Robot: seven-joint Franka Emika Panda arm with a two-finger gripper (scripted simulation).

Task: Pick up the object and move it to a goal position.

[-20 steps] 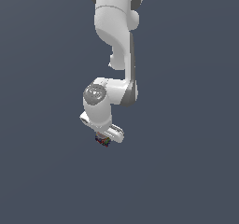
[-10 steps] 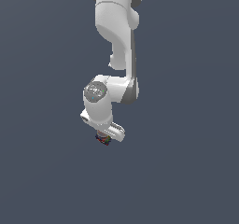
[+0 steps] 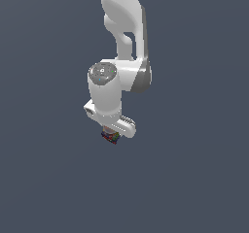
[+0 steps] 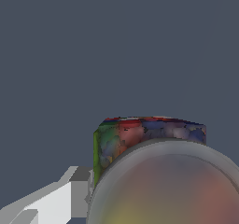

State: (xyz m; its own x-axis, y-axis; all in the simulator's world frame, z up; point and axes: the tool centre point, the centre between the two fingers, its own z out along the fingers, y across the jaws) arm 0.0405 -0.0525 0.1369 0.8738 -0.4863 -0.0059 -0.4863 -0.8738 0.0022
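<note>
Holding the object (image 3: pixel 111 136) pinched between its fingers, the gripper (image 3: pixel 113 133) seems mid-carry, so the next move calls for steady travel to the goal.

One white arm (image 3: pixel 121 47), one tool (image 3: pixel 113 134), apparently one object (image 3: pixel 111 137)

Arm (image 3: pixel 121 33) cut off by the exterior view's top edge, base not seen. Object (image 3: pixel 111 136) mostly hidden under the white gripper (image 3: pixel 113 132) there, only a small multicoloured sliver shows, patches too small to count, fingers hidden, so grip contact can't be confirmed. Wrist view: round near-lens shape is the object's (image 4: pixel 140 134) own lid-like top, one finger (image 4: pixel 60 195) cut off by the frame edge, other finger not visible.
</note>
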